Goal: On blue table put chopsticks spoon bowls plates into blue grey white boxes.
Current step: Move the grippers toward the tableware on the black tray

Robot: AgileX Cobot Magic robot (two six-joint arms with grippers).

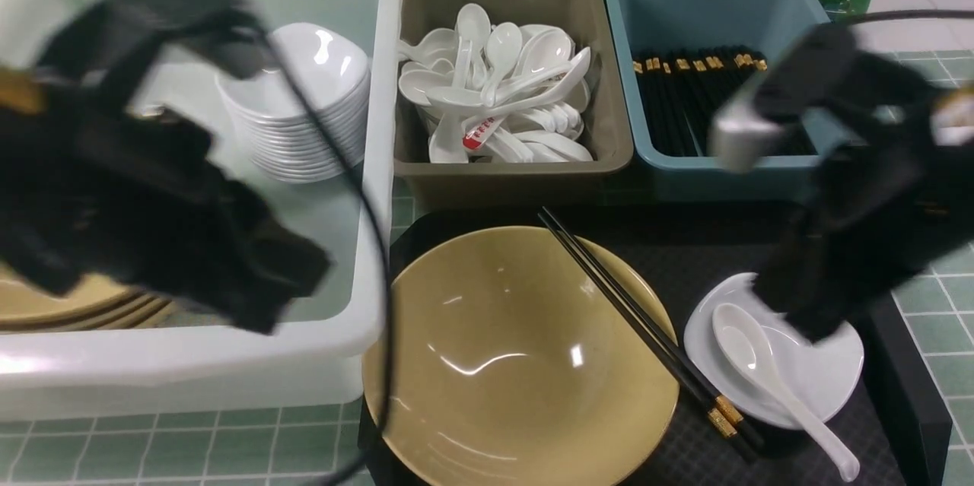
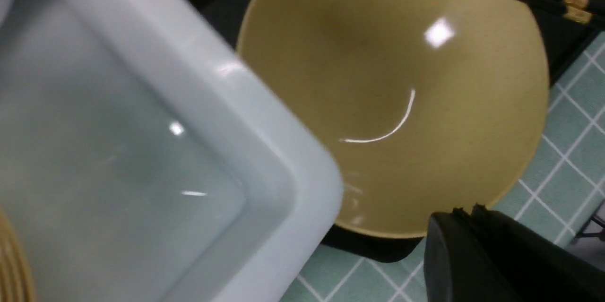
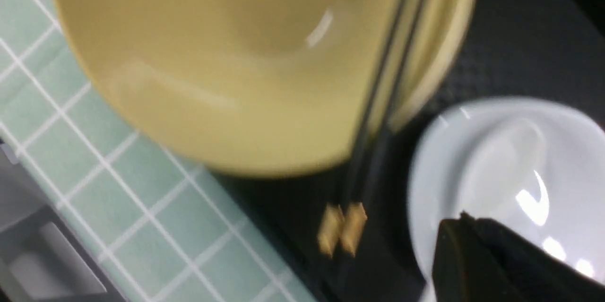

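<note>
A large tan bowl (image 1: 517, 364) sits upright just before the grey box (image 1: 517, 166) of white spoons (image 1: 494, 83); a black, gold-tipped chopstick pair (image 1: 624, 311) lies slanted across its right rim; one white spoon (image 1: 749, 353) rests in a small white plate (image 1: 829, 372) beside them.

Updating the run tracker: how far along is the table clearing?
Done: stacked white dishes and yellow dishes sit in the white box, spoons fill the grey box, chopsticks lie in the blue box. In hand: right tool is shut, high over the small white plate; a grip isn't discernible. Left: yellow bowl, chopstick pair across it, plate and loose spoon, all on the black tray.
</note>
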